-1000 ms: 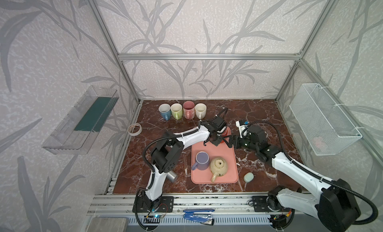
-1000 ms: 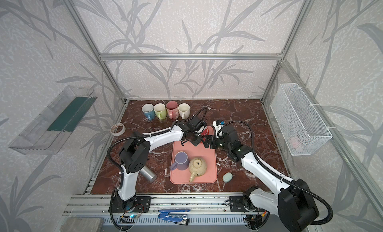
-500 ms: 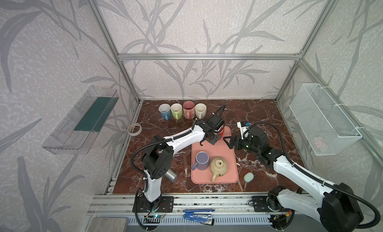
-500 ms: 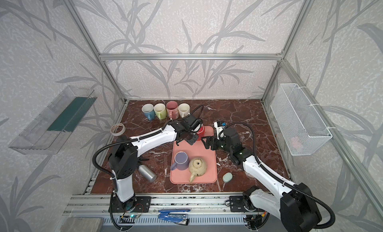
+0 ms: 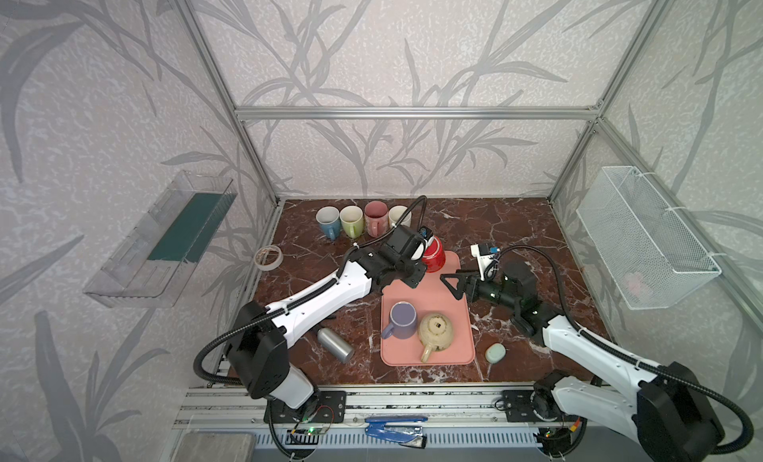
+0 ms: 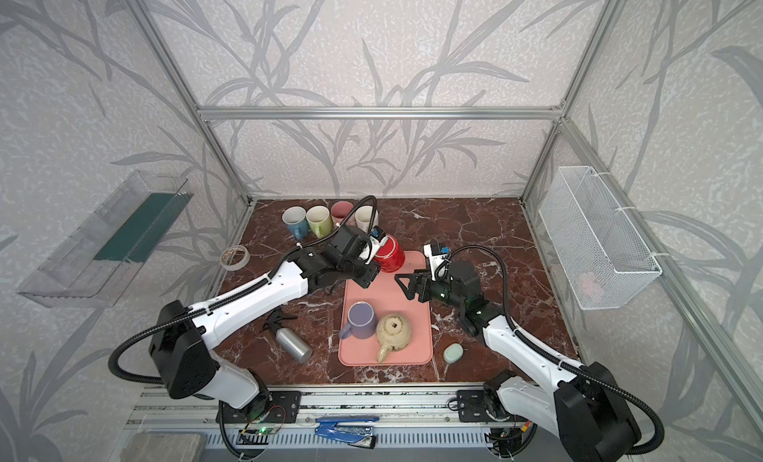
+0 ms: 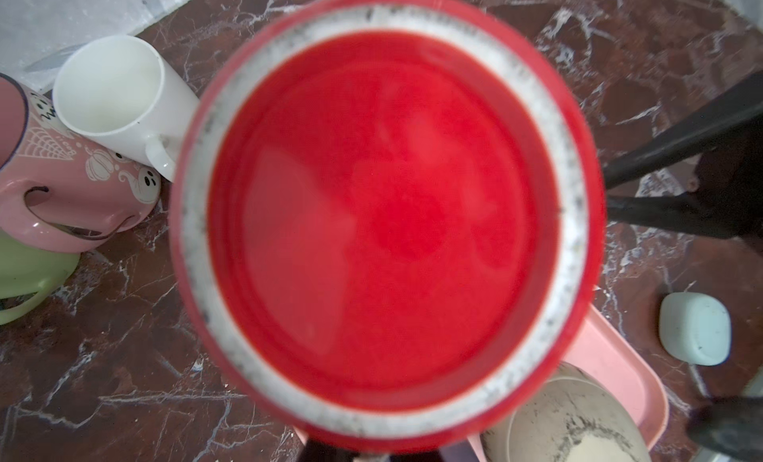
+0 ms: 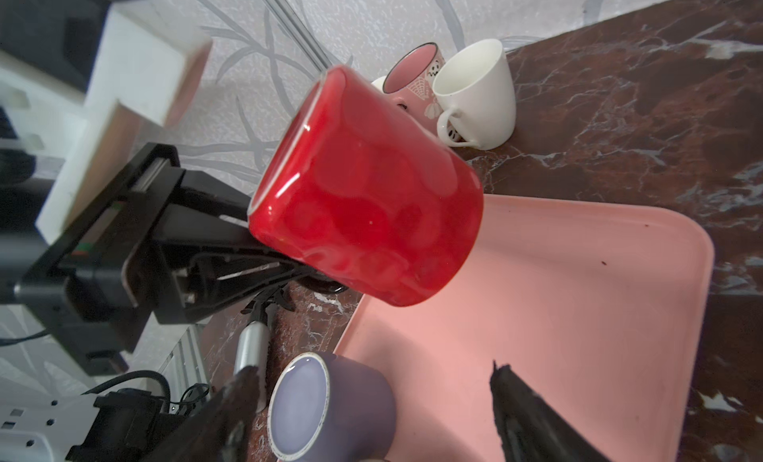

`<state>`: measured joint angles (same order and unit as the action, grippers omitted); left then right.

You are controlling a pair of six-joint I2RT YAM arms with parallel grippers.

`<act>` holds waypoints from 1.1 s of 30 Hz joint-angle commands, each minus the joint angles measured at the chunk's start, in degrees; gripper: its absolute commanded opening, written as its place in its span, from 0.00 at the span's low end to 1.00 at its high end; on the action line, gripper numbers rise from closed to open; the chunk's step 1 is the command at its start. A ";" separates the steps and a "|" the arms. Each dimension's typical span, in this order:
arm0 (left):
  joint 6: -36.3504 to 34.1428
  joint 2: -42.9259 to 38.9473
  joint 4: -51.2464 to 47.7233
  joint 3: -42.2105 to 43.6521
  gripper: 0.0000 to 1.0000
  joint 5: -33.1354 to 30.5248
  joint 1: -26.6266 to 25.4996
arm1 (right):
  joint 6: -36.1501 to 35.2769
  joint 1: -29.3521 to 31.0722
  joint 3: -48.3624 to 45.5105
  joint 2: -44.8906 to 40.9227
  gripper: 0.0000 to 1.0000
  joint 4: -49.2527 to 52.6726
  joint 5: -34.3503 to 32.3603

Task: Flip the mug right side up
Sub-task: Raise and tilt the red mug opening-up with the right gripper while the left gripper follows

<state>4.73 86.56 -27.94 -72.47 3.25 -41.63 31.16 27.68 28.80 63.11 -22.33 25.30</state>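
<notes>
The red mug [image 5: 433,255] [image 6: 390,255] hangs tilted over the far edge of the pink tray [image 5: 452,274]. In the left wrist view its red base [image 7: 384,216] with a white unglazed ring fills the frame. The right wrist view shows the mug [image 8: 367,199] with its base toward the left arm and its mouth end low over the tray [image 8: 557,315]. My left gripper [image 5: 415,272] [image 6: 365,274] [image 8: 268,270] is shut on the mug from below; the handle is hidden. My right gripper [image 5: 448,282] [image 6: 402,284] [image 8: 373,371] stands open over the tray's right side, apart from the mug.
A purple mug [image 5: 402,319] and a beige teapot [image 5: 435,334] stand on the tray's near half. Several mugs [image 5: 355,220] line the back. A silver bottle [image 5: 334,344], tape roll [image 5: 268,257] and pale green lump [image 5: 495,351] lie around.
The left arm's elbow has swung out to the left and its wrist has turned, so the red mug now tilts and shows more. The right gripper has barely moved.
</notes>
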 commanded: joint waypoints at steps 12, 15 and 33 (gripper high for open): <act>15.71 -13.01 27.11 11.80 0.00 23.31 10.17 | 9.36 -0.25 -3.92 6.36 0.87 -28.14 13.43; 19.91 -13.44 33.50 13.98 0.00 26.21 11.16 | 13.76 -0.69 -4.19 9.91 0.86 -35.51 16.49; 38.14 -11.60 66.71 24.24 0.00 34.49 11.92 | 28.48 -3.16 -0.64 23.23 0.73 -58.27 23.65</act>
<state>38.41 75.66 24.51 -48.69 34.81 -29.93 57.80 24.62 25.87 86.65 -76.14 46.87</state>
